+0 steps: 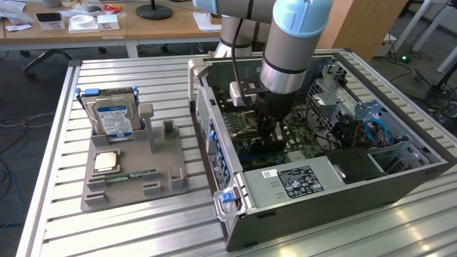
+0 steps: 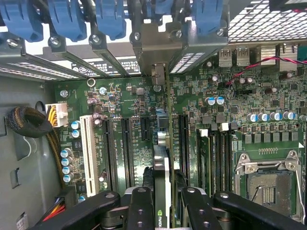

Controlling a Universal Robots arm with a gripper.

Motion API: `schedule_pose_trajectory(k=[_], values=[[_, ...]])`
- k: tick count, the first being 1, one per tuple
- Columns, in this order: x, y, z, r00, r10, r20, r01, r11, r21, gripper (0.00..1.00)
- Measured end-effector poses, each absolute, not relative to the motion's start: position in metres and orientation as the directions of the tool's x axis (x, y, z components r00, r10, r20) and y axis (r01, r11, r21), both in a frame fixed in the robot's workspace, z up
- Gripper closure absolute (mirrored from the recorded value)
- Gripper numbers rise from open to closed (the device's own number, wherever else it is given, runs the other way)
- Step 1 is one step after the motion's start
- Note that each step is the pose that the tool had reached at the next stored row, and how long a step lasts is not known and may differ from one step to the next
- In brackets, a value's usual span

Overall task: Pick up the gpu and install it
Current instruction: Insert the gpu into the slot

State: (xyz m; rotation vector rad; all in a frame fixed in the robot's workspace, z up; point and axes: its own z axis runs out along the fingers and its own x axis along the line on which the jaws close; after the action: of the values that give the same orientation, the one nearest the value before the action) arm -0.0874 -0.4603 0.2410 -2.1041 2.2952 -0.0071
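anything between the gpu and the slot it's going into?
Nothing visible. The gripper holds the thin black-faced gpu card edge-on over the green motherboard, its silver bracket up against the case's rear slot openings. How deep it sits is hidden.

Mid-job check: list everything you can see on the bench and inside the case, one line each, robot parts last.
gpu: one, thin card seen edge-on, standing on the motherboard between the gripper fingers.
motherboard: one, green, inside the case.
computer case: one, grey, open, on the exterior view's right.
hard drive: one, silver with blue label, upright in the holder.
parts holder: one, grey, on the exterior view's left.
memory stick: one, green, lying in the holder.
bench: one, slatted aluminium.
arm: one, grey and light blue, reaching into the case.
gripper: one, black, closed on the gpu.
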Motion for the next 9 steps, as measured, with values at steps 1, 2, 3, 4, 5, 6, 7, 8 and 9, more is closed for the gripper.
schedule_pose_trajectory(k=[1, 2, 3, 4, 5, 6, 7, 8, 9], values=[[-0.0874, -0.4603, 0.241, -0.086, -0.996, -0.017, -0.996, 0.087, -0.022, 0.73], [-0.0874, -0.4603, 0.241, -0.086, -0.996, -0.017, -0.996, 0.087, -0.022, 0.73], [-0.0874, -0.4603, 0.241, -0.087, -0.996, -0.017, -0.996, 0.087, -0.022, 0.73], [-0.0875, -0.4603, 0.241, -0.087, -0.996, -0.017, -0.996, 0.087, -0.022, 0.73], [-0.0876, -0.4603, 0.2409, -0.086, -0.996, -0.017, -0.996, 0.087, -0.022, 0.73], [-0.0876, -0.4604, 0.2409, -0.086, -0.996, -0.017, -0.996, 0.087, -0.022, 0.73], [-0.0877, -0.4603, 0.2407, -0.086, -0.996, -0.017, -0.996, 0.087, -0.022, 0.73], [-0.0877, -0.4603, 0.2407, -0.086, -0.996, -0.017, -0.996, 0.087, -0.022, 0.73], [-0.0877, -0.4603, 0.2407, -0.087, -0.996, -0.017, -0.996, 0.087, -0.022, 0.73]])
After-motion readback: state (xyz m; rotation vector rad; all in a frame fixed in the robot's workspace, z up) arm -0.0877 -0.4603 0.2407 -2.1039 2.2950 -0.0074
